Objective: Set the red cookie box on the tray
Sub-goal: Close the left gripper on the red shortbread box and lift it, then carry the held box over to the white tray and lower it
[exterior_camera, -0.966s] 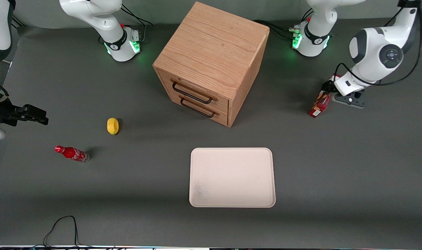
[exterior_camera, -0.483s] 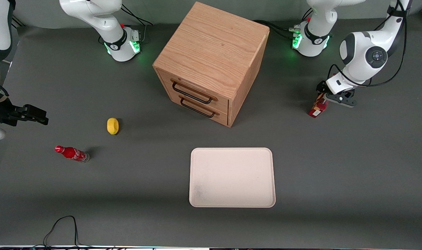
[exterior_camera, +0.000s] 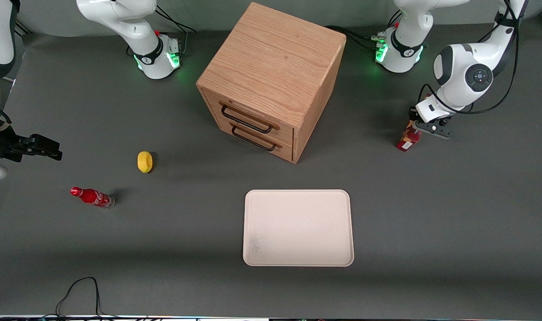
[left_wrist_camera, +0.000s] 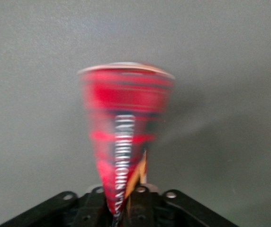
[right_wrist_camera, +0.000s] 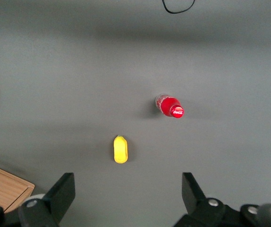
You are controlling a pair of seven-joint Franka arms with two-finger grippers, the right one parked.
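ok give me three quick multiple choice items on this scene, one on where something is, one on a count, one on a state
1. Where is the gripper?
A. over the tray
B. at the top of the red cookie box
C. beside the lemon

2. How many drawer handles does the wooden cabinet show?
A. one
B. two
C. three

3. What lies on the tray?
A. nothing
B. the red cookie box
C. the soda bottle

Key: 1 B, the gripper sits at the box's upper end, toward the working arm's end of the table. 2 B, two black handles, one above the other. 3 A, its cream surface is bare.
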